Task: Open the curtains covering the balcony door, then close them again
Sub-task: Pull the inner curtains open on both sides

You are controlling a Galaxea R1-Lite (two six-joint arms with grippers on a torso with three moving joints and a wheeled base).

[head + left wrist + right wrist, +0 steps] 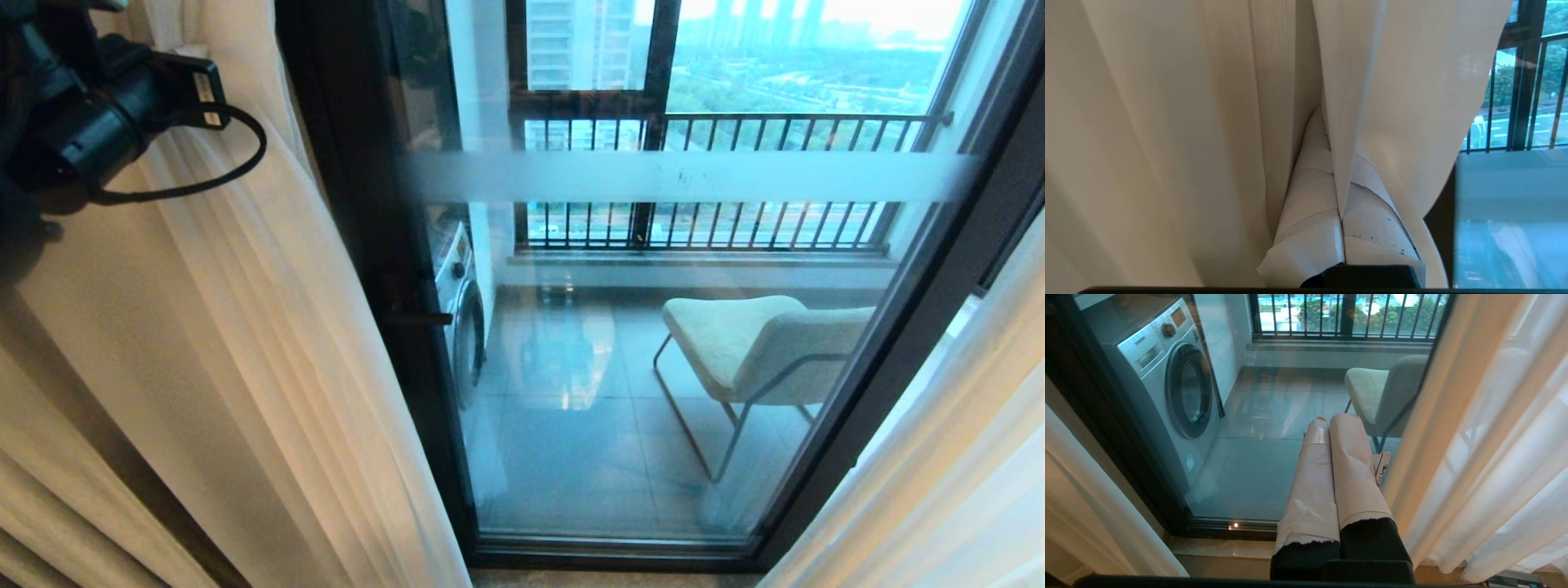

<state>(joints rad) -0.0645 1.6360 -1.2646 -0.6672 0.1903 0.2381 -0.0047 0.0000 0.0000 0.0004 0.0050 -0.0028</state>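
The curtains stand drawn apart, baring the glass balcony door with its dark frame and frosted band. On the left hang a white sheer and a cream drape; another sheer hangs on the right. My left arm reaches into the left curtains at the top left. Its gripper, with white-taped fingers, is shut on a fold of the sheer. My right gripper hangs low before the glass, shut and empty, beside the right sheer.
Behind the glass stand a washing machine on the left and a pale chair on the right, with a barred outer window beyond. A slim handle sits on the door's left frame. A stone sill runs below the door.
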